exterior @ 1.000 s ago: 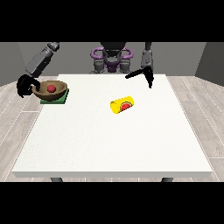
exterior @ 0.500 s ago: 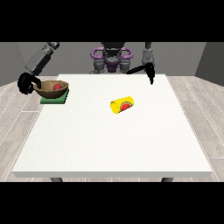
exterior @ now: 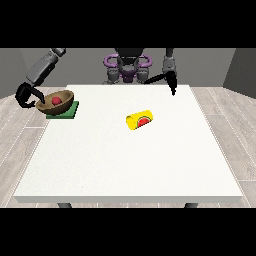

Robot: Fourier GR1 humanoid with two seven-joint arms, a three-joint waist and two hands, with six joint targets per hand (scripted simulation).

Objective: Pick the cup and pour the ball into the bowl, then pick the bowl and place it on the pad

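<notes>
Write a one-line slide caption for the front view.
Hand at the view's left at the brown bowl holding a red ball, on the green pad; yellow cup lies sideways mid-table.

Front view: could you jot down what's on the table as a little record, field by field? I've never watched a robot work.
bowl: brown, at the table's far corner on the view's left, resting on the pad
ball: red, inside the bowl
pad: green, flat, under the bowl
cup: yellow, lying on its side near the table's middle, nothing touching it
hand at the view's left: at the bowl's outer rim, fingers curled round it
hand at the view's right: raised over the far edge, holding nothing
table: white
</notes>
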